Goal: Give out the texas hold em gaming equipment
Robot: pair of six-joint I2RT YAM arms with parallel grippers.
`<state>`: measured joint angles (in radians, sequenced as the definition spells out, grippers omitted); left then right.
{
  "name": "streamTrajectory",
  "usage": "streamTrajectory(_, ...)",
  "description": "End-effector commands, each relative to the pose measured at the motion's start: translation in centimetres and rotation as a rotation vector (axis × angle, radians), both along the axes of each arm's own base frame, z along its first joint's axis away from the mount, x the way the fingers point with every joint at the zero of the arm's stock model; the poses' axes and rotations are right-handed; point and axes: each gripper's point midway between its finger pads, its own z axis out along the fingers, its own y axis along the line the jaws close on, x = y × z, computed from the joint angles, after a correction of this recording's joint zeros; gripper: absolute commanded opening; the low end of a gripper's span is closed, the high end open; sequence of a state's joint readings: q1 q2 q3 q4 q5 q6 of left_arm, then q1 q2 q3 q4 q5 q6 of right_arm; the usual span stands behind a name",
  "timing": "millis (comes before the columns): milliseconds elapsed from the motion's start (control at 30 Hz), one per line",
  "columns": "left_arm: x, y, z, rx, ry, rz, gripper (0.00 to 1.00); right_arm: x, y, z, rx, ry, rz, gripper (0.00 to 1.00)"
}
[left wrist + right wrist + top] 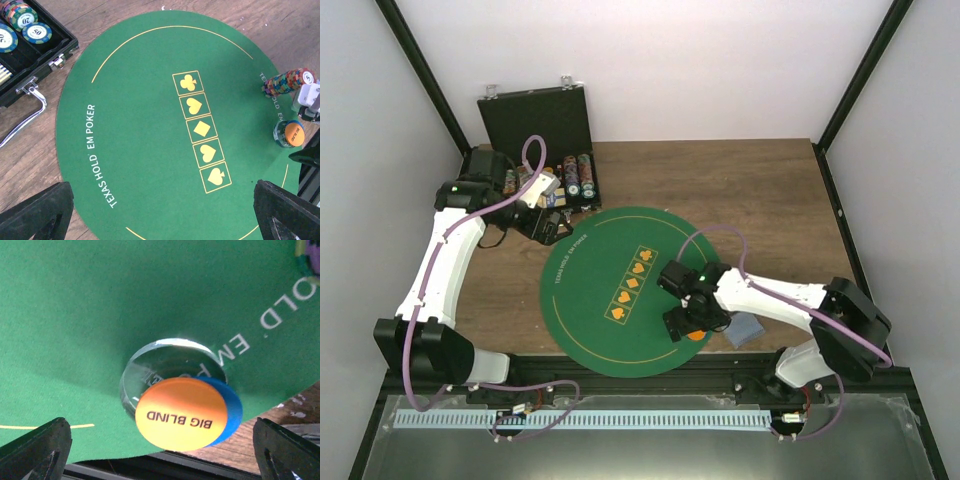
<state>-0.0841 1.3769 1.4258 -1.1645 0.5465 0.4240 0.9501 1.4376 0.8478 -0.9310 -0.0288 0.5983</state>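
Note:
An orange disc marked BIG BLIND [181,413] lies on a blue disc [234,409], both overlapping a clear disc [165,362] at the near edge of the green mat [75,315]. My right gripper [162,452] hangs just above them, open, with nothing between its fingers [35,450]. From above, the right gripper [688,322] stands over the orange disc [696,335]. Grey-blue cards [745,328] lie on the wood beside it. My left gripper [555,228] is open and empty between the case and the mat. An upright stack of chips [289,81] rests on the mat near the orange disc [294,134].
The black hinged case [535,118] stands open at the back left, with rows of chips [575,178] in its tray. Its handle [30,107] lies on the wood by the mat's edge. The table's black front rail [650,385] runs just below the mat.

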Motion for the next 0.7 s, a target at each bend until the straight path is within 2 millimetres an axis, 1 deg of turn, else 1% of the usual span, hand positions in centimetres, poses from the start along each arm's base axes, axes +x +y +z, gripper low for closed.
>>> streamTrajectory(0,-0.5,-0.1,0.2,0.004,-0.005,-0.014,1.00,0.6,-0.3,-0.6,0.000,-0.019,0.012,1.00)
streamTrajectory(67,-0.6,-0.1,0.1,0.006,-0.005,-0.015,1.00,0.3,-0.5,-1.1,0.000,-0.006,0.017,1.00)
streamTrajectory(267,-0.6,-0.1,0.1,0.007,-0.003,-0.016,1.00,-0.1,-0.2,-2.0,0.028,0.015,0.045,1.00)
streamTrajectory(333,-0.5,-0.2,0.1,0.007,-0.004,-0.016,1.00,-0.2,-0.1,-2.3,0.025,0.026,0.054,0.98)
streamTrajectory(500,-0.5,-0.1,0.2,0.007,-0.008,-0.018,1.00,-0.1,0.7,-2.5,0.051,0.037,0.067,0.86)
streamTrajectory(667,-0.6,-0.1,0.2,0.008,-0.011,-0.021,0.99,-0.1,1.2,-2.4,0.055,0.050,0.069,0.66)
